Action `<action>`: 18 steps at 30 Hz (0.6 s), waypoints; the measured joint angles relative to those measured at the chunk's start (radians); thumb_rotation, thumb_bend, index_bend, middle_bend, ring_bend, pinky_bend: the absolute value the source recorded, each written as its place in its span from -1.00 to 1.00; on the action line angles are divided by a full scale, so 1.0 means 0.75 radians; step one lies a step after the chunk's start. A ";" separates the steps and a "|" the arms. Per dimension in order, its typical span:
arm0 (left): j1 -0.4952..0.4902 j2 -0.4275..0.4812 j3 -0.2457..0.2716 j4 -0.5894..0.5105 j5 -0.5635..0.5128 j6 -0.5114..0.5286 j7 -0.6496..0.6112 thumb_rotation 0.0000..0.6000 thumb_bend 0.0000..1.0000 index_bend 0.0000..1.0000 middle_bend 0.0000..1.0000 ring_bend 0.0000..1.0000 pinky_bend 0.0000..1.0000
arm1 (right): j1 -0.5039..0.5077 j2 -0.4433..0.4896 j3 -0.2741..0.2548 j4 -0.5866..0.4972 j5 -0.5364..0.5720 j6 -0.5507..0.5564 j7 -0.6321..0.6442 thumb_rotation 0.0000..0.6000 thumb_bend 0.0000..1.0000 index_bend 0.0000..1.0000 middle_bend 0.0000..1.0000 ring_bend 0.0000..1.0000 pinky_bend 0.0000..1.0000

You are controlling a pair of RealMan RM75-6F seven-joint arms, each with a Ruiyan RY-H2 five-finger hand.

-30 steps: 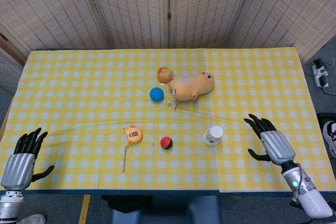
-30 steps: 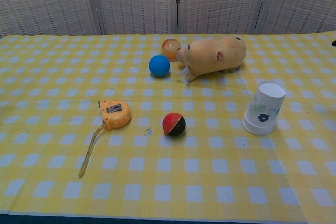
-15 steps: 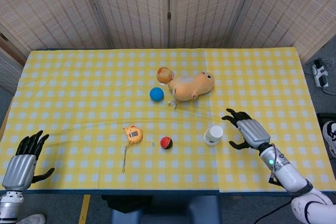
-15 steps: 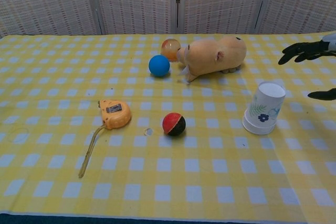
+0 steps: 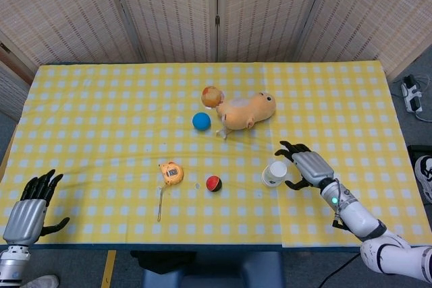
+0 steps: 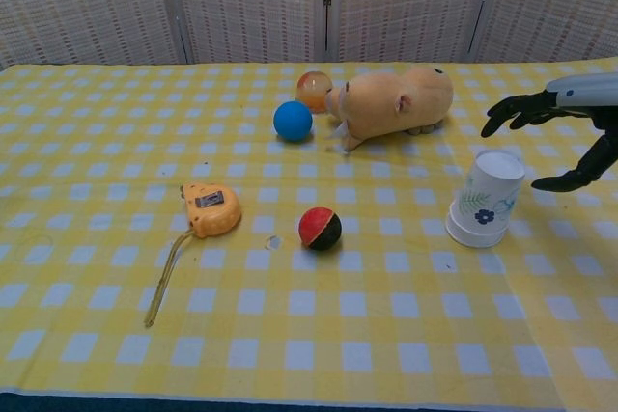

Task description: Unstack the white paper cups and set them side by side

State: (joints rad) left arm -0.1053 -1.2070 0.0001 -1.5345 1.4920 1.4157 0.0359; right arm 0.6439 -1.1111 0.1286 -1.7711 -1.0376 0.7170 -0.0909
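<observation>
The white paper cups [image 6: 485, 199] stand as one upside-down stack on the yellow checked tablecloth [image 5: 101, 112], toward the right front of the table, with a blue flower print on the side; from these views it is hard to tell how many cups are nested in it. The right hand [image 6: 555, 132] hovers just beside the stack on its right, fingers spread wide and thumb apart, holding nothing and, as far as the chest view shows, not touching the cup. In the head view the same hand [image 5: 305, 164] sits close against the cup's right side. The left hand [image 5: 30, 204] hovers at the front left corner of the table, well apart from everything, fingers extended and empty. Left of the cups lies a red and black ball [image 6: 320, 228], and further left an orange tape measure [image 6: 210, 209] with its cord trailing toward the front edge. Behind them, near the table's middle, a blue ball [image 6: 293, 121] sits beside a tan plush animal [image 6: 394, 101], with an orange ball [image 6: 313, 89] touching the plush's snout.
</observation>
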 measured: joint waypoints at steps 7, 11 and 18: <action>0.002 0.003 -0.002 -0.001 -0.006 0.000 -0.002 1.00 -0.54 -1.00 -1.00 -1.00 -1.00 | 0.049 -0.011 -0.009 0.012 0.072 -0.035 -0.024 1.00 -0.28 -0.55 -0.88 -0.81 -0.90; 0.004 0.003 -0.002 0.001 -0.006 0.003 -0.003 1.00 -0.54 -1.00 -1.00 -1.00 -1.00 | 0.079 -0.015 -0.014 0.022 0.093 -0.058 -0.028 1.00 -0.27 -0.52 -0.87 -0.81 -0.90; 0.008 0.004 -0.003 0.004 -0.013 0.003 -0.008 1.00 -0.54 -1.00 -1.00 -1.00 -1.00 | 0.109 -0.015 -0.023 0.028 0.135 -0.057 -0.041 1.00 -0.21 -0.48 -0.85 -0.80 -0.90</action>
State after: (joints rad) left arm -0.0993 -1.2040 -0.0018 -1.5316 1.4820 1.4180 0.0300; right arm 0.7256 -1.1227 0.1116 -1.7502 -0.9363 0.6745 -0.1220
